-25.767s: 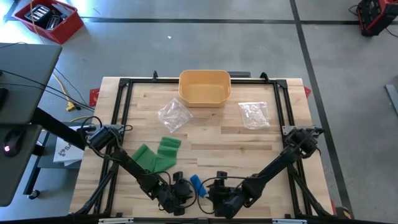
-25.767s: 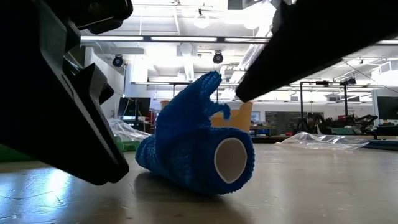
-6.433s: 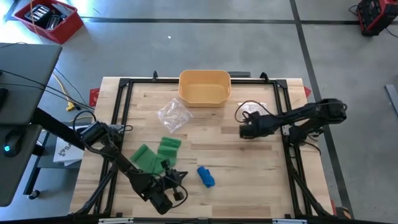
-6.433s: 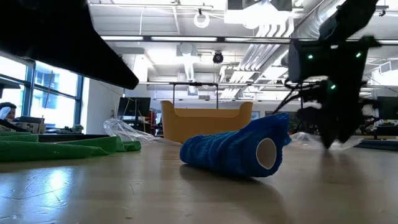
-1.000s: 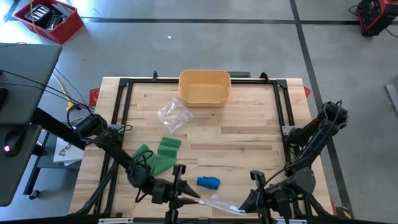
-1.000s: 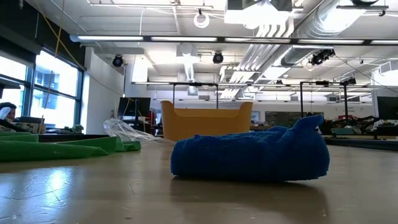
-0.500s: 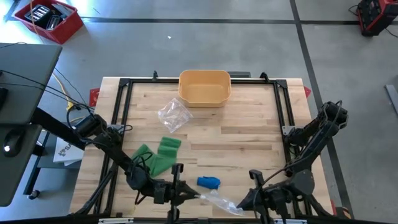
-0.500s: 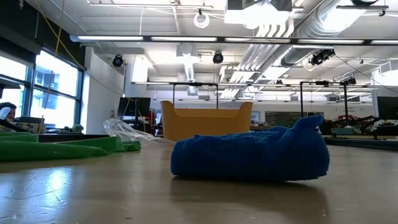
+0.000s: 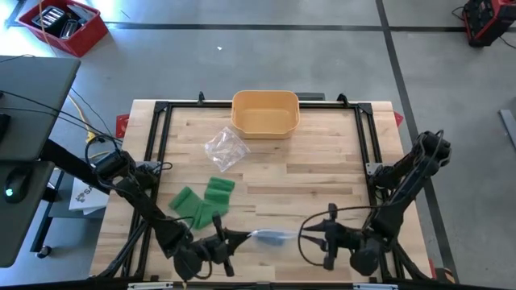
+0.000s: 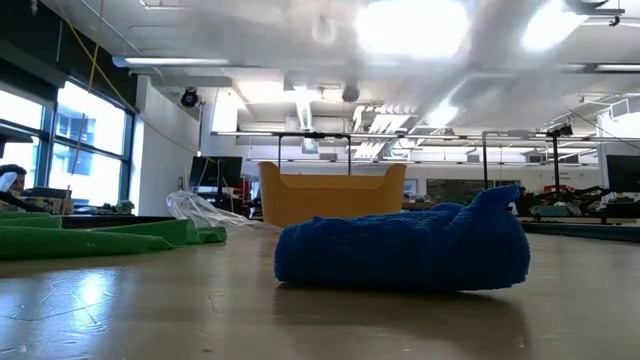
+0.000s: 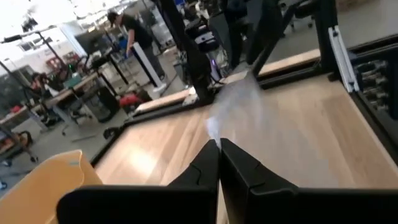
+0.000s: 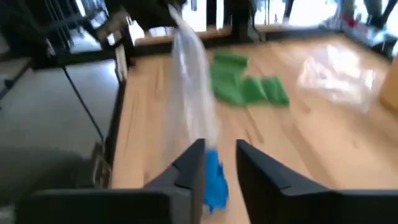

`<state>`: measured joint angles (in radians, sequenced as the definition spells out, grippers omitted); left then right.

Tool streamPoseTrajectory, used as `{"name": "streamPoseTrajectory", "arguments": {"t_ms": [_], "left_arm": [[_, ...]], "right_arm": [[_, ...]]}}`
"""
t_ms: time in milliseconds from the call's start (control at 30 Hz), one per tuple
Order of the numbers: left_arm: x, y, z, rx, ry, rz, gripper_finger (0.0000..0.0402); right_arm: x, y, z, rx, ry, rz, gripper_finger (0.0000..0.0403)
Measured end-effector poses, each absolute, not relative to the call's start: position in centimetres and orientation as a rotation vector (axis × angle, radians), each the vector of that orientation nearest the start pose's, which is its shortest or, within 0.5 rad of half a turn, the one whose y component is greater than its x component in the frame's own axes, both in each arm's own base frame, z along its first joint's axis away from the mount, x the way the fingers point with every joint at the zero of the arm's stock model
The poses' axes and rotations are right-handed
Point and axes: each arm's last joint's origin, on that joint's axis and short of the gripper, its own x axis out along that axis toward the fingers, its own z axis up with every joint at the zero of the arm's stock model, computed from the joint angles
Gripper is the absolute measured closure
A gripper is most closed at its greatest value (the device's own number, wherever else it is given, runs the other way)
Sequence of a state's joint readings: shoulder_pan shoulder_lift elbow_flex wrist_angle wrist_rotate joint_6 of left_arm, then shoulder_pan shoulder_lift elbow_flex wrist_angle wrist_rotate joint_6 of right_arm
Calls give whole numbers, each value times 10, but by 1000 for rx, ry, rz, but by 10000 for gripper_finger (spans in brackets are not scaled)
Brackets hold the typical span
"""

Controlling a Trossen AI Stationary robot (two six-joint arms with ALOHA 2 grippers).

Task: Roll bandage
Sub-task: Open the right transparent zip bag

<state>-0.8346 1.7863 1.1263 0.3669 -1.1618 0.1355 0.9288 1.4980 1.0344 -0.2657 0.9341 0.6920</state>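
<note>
Grippers sit low in the frame: left gripper (image 9: 228, 240) clenched on clear plastic bag (image 9: 262, 234), right gripper (image 9: 310, 239) released, over rolled blue bandage (image 10: 402, 248).

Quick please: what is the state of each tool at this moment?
Left tool: shut on the clear plastic bag.
Right tool: fingers apart, holding nothing; the bag hangs in front of it.

Left arm low along near-left table edge, left gripper (image 9: 228, 238) pointing right, fingers (image 11: 211, 163) pressed together, pinching clear film. Right arm folded down from right side, right gripper (image 9: 313, 236) near the front edge, pointing left, fingers (image 12: 191, 163) parted with a gap between.
</note>
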Motion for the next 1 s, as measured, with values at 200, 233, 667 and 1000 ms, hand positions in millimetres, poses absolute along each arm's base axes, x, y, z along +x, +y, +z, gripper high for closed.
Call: {"name": "streamPoseTrajectory", "arguments": {"t_ms": [200, 233, 667, 1000], "left_arm": [[276, -265, 234, 372, 190, 315, 401], [276, -265, 234, 372, 190, 309, 401], [278, -266, 236, 327, 177, 262, 401], [281, -265, 236, 292, 175, 222, 401]], "right_arm": [[209, 223, 265, 132, 419, -119, 267], [213, 224, 269, 110, 389, -102, 266], [298, 224, 253, -169, 109, 68, 265], [329, 225, 262, -219, 264, 79, 265]]}}
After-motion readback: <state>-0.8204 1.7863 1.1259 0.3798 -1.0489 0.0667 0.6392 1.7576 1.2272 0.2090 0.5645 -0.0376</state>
